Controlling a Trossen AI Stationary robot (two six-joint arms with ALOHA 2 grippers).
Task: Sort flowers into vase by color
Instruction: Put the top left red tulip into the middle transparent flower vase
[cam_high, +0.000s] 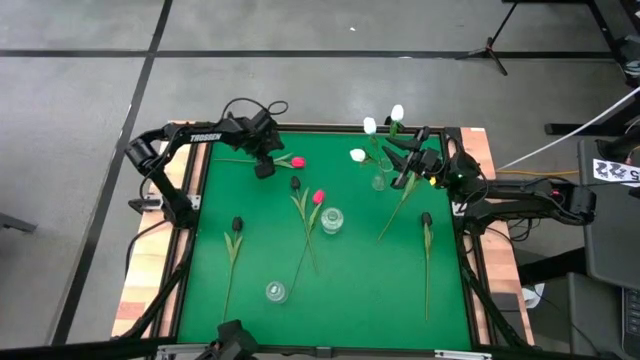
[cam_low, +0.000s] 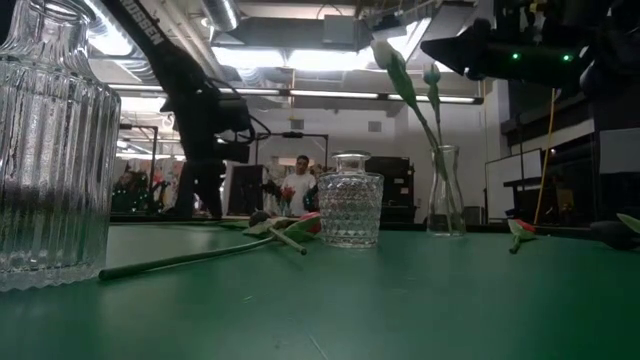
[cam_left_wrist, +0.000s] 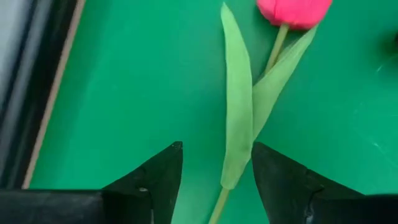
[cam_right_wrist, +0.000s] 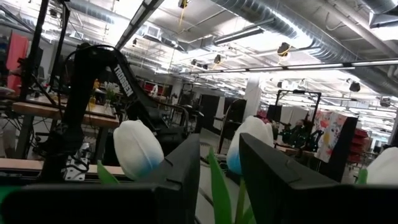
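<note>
Left gripper low over pink tulip, fingers apart astride stem; right gripper part open near white tulips above vase.

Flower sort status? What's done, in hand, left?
Done: white tulips stand in the far-right vase. In hand: the left end effector straddles a pink tulip's stem near the far-left edge, fingers open; the right end effector hangs over the white bunch. Left: two more pink tulips and three dark ones lying on the mat; two vases empty.
</note>
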